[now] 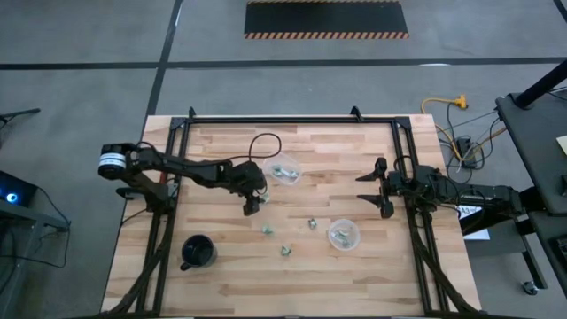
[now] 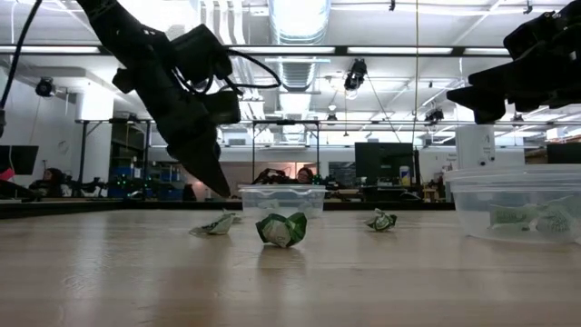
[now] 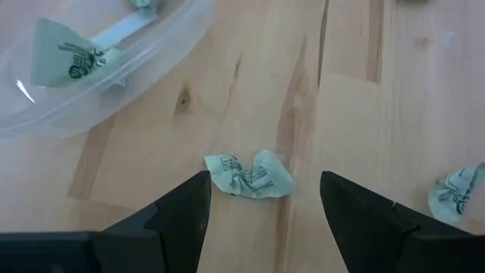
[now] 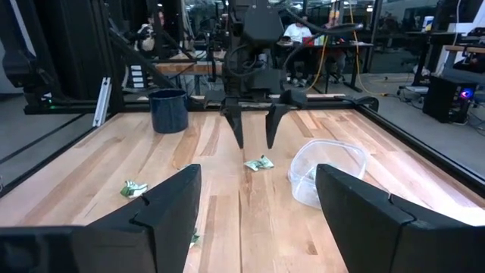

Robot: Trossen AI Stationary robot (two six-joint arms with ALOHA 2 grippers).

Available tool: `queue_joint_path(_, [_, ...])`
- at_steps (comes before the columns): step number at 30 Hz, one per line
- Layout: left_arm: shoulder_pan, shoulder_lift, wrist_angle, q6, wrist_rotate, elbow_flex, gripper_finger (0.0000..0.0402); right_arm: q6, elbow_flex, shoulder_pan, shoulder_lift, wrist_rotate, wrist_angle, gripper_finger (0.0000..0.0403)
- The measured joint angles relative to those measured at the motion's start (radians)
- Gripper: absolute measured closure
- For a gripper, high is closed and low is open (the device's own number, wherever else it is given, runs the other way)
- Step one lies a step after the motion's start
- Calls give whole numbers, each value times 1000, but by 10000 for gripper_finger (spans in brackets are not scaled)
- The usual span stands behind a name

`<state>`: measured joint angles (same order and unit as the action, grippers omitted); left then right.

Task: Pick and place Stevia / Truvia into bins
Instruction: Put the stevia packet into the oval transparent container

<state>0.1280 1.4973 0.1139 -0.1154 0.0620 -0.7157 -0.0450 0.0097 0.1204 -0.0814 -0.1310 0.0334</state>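
The crumpled pale-green paper sweetener packet [image 3: 248,175] lies flat on the light wood plank table [image 1: 354,159], just beside the clear round plastic cup [image 1: 284,169] that already holds packets, at about seven o'clock from it in the overhead view. The left gripper [image 1: 251,209] hangs over this packet with its fingers spread and nothing between them; in the left wrist view the packet sits between the two dark fingertips, nearer one of them.

That off-centre lie is the main risk, to my eye: on closing, one finger may meet the paper first and push it sideways rather than pinch it. The packet is thin and flat, so fingertips stopping short of the wood could close on air. The cup is close enough that a swing toward it might nudge its light wall.

Three more crumpled green packets [image 1: 312,223] lie loose toward five o'clock, near the second clear cup [image 1: 343,234]. The right gripper [image 1: 384,188] waits released at three o'clock, well apart. A black mug [image 1: 198,252] stands at seven o'clock.
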Motion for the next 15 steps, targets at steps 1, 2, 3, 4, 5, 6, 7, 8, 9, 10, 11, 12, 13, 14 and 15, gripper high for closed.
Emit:
queue_joint_path(1, [0,8,-1,0,0,-1,171,0,0,0,0,0,0,154])
queue_joint_path(2, [0,17,0,0,0,-2,171,0,0,0,0,0,0,154])
queue_joint_path(3, [0,25,2,0,0,-2,171,0,0,0,0,0,0,153])
queue_joint_path(4, [0,33,2,1,0,-2,171,0,0,0,0,0,0,152])
queue_joint_path(5, [1,42,1,2,0,-5,171,0,0,0,0,0,0,151])
queue_joint_path(6, [1,48,-2,2,0,-6,171,0,0,0,0,0,0,150])
queue_joint_path(7, [1,52,1,2,0,-6,171,0,0,0,0,0,0,149])
queue_joint_path(8, [1,57,0,2,0,-6,171,0,0,0,0,0,0,148])
queue_joint_path(9, [1,62,-2,2,0,-6,171,0,0,0,0,0,0,147])
queue_joint_path(10, [1,66,0,2,0,-6,171,0,0,0,0,0,0,147])
queue_joint_path(11, [1,68,1,5,0,-6,171,0,0,0,0,0,0,147])
queue_joint_path(12, [1,68,1,17,0,-6,171,0,0,0,0,0,0,147])
queue_joint_path(13, [1,68,-1,23,0,-7,171,0,0,0,0,0,0,148])
queue_joint_path(14, [1,68,-1,26,-1,-9,171,0,0,0,0,0,0,148])
queue_joint_path(15, [1,68,-1,26,-1,-12,171,0,0,0,0,0,0,149])
